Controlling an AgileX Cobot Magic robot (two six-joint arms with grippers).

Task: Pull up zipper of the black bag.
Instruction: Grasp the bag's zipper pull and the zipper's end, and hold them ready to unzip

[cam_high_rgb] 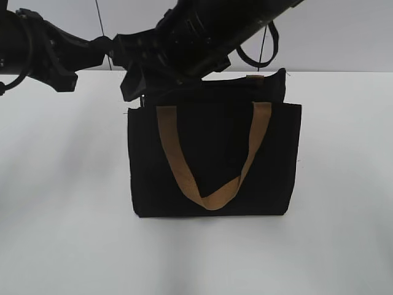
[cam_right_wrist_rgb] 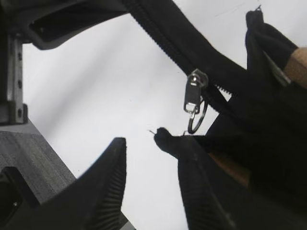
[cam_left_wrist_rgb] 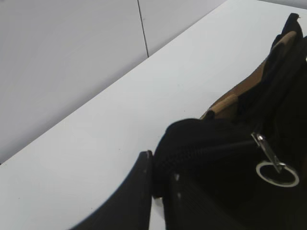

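Note:
The black bag (cam_high_rgb: 215, 160) stands upright on the white table, its tan strap (cam_high_rgb: 212, 200) hanging down the front. Both arms meet at its top left corner. In the left wrist view my left gripper (cam_left_wrist_rgb: 160, 179) is shut on the bag's end fabric (cam_left_wrist_rgb: 192, 139), next to the zipper (cam_left_wrist_rgb: 211, 148). The silver pull tab (cam_left_wrist_rgb: 268, 153) with its ring lies further along. In the right wrist view my right gripper (cam_right_wrist_rgb: 146, 143) is open and empty. The pull tab (cam_right_wrist_rgb: 192, 93) hangs from the zipper (cam_right_wrist_rgb: 163, 33) just beyond its right finger.
The white table (cam_high_rgb: 61, 203) spreads round the bag on all sides. A white wall with a dark seam (cam_left_wrist_rgb: 142, 28) stands behind. Part of the left arm (cam_right_wrist_rgb: 14, 72) shows at the upper left of the right wrist view.

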